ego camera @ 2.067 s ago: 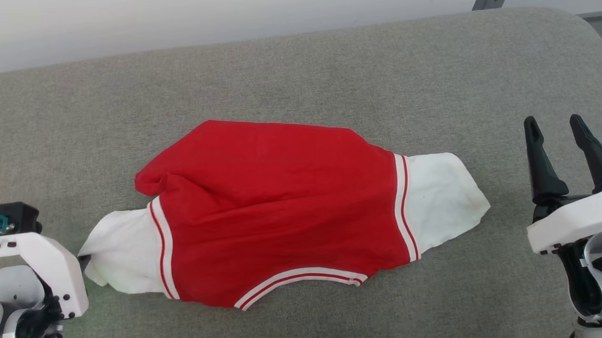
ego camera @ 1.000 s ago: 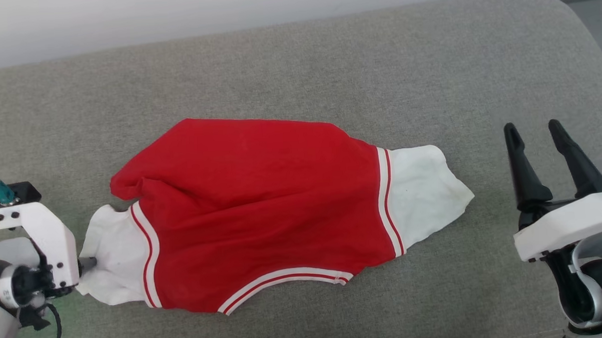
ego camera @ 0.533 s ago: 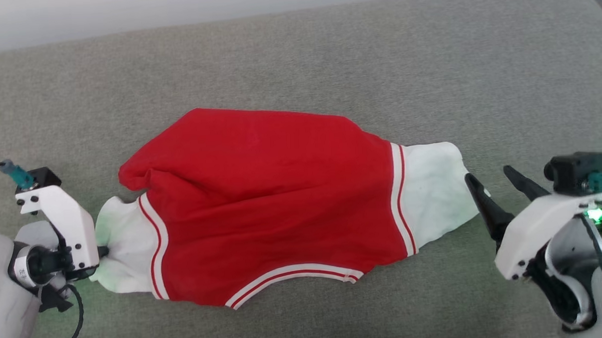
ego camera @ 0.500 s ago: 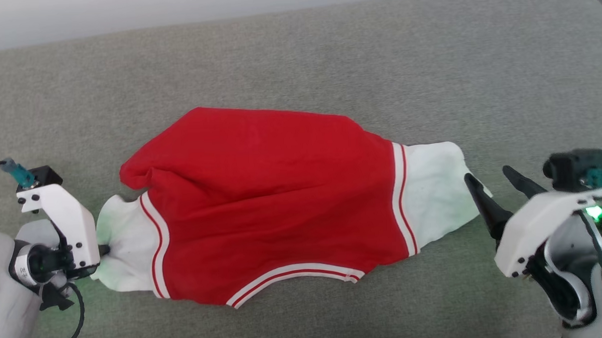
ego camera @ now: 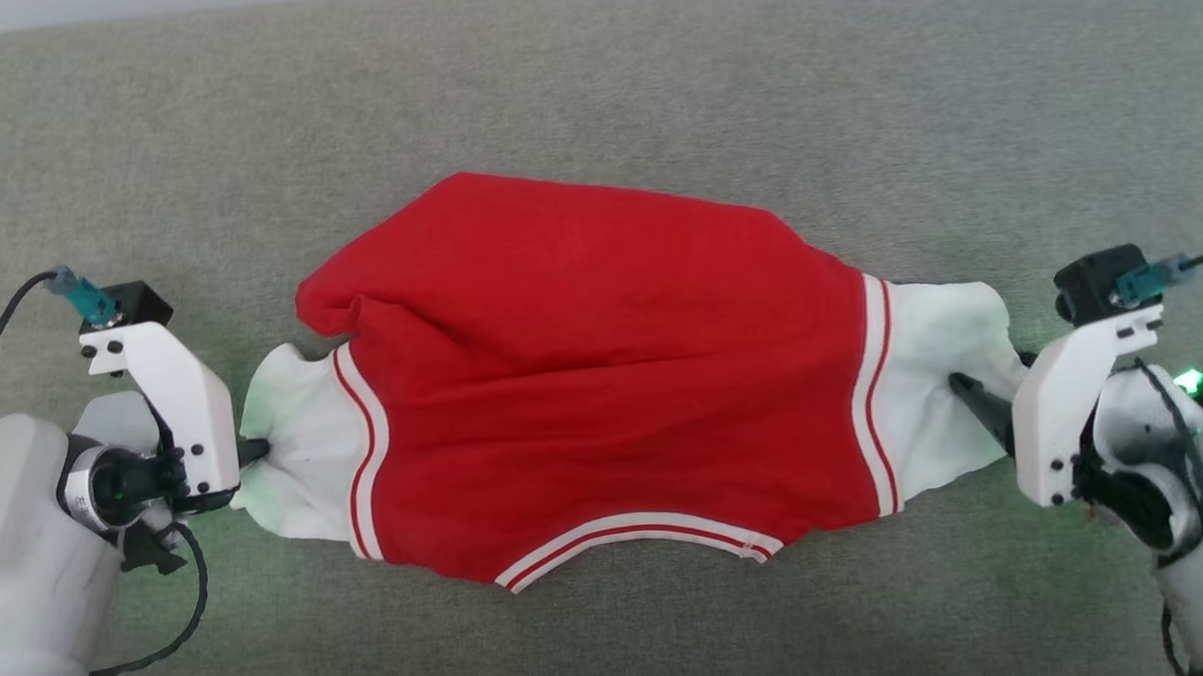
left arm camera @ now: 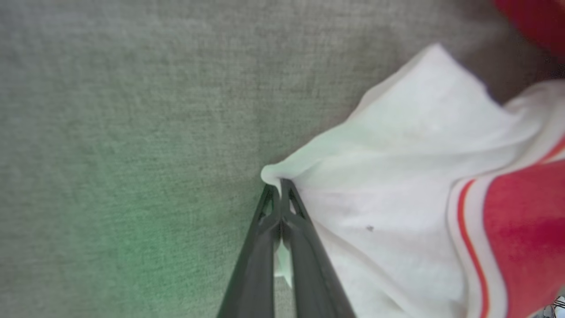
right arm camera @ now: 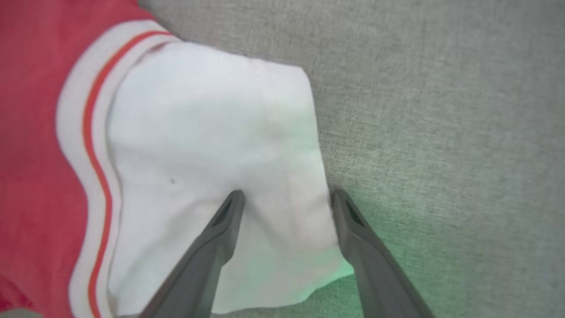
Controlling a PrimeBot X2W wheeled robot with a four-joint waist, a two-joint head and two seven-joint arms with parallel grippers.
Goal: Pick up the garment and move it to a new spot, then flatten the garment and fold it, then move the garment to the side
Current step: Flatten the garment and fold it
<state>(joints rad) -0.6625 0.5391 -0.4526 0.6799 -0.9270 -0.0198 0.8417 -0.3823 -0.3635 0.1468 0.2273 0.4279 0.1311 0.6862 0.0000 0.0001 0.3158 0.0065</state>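
Red garment (ego camera: pixel 613 378) with white sleeves, striped trim, spread lengthwise on grey fabric

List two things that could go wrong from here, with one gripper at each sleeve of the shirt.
1. The left gripper has its jaws shut on only a small pinch of the left sleeve of the shirt; so thin a hold may slip when pulled.
2. The right gripper has its jaws open astride the right sleeve edge, one over cloth, one beside it; closing may catch too little cloth.
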